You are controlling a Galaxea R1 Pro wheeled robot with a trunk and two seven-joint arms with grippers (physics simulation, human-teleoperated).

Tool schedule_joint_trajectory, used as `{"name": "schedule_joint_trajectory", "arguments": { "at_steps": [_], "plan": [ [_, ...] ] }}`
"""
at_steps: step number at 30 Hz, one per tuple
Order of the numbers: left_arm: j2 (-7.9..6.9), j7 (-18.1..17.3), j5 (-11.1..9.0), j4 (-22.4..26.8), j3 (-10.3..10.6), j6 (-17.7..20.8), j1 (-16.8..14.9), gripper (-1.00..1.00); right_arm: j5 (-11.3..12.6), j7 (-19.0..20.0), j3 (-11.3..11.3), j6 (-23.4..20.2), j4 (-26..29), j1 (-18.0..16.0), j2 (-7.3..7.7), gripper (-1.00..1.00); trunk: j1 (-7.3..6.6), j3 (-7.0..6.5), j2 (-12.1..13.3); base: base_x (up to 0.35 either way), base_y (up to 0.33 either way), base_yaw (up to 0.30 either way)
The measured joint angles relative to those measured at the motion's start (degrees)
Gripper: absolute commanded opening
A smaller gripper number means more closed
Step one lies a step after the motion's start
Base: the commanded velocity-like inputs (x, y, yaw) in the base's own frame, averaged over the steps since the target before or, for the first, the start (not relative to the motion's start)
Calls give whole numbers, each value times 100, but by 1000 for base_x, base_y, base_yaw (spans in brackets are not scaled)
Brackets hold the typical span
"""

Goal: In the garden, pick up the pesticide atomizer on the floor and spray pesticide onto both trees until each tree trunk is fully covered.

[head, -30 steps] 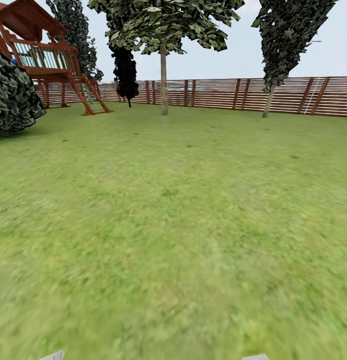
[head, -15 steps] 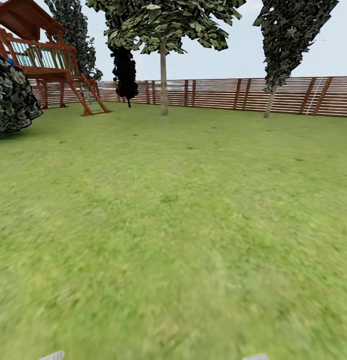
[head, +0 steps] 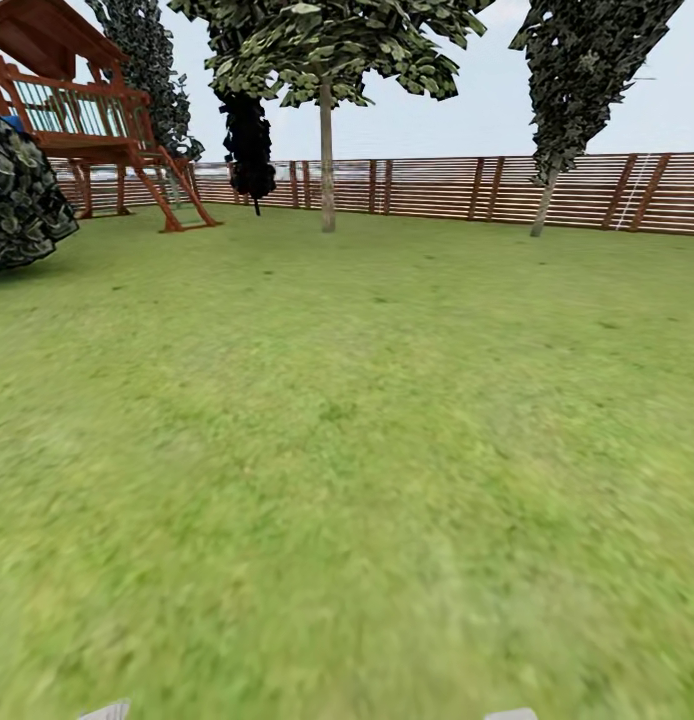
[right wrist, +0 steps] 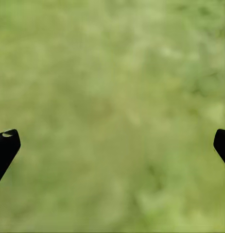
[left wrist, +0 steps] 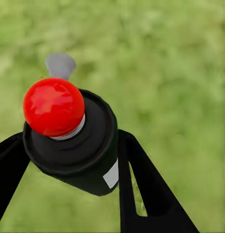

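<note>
My left gripper [left wrist: 69,141] is shut on the pesticide atomizer [left wrist: 76,145], a black can with a round red top and a grey nozzle, held over grass. Over blurred lawn, my right gripper [right wrist: 114,141] is open with nothing between its fingers. In the head view a tall tree with a light green crown stands far ahead by the fence. Its slim, bare tan-grey trunk [head: 327,165] is far beyond reach. The garden lawn [head: 347,450] stretches between me and it.
A brown slat fence [head: 437,187] closes the far side. A wooden play tower [head: 82,110] and a dark bush [head: 22,200] stand at the left. A dark narrow-crowned tree on a leaning pale trunk [head: 540,208] is at the right, and another dark tree [head: 249,145] stands near the fence.
The whole head view has shifted slightly: the bush slid left and the right tree slid right, so the camera has moved forward. The grippers look the same.
</note>
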State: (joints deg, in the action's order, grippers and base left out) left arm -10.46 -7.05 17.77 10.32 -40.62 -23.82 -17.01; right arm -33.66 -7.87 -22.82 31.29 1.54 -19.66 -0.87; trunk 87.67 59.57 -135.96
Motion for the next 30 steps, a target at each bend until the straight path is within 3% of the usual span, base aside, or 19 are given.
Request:
{"name": "schedule_joint_trajectory", "arguments": {
  "at_steps": [30],
  "plan": [
    [0,0,0,0,0,0,0,-100,0,-3,2,0,0,0,0,100,0,0,0,338,0,0]
  ]
}}
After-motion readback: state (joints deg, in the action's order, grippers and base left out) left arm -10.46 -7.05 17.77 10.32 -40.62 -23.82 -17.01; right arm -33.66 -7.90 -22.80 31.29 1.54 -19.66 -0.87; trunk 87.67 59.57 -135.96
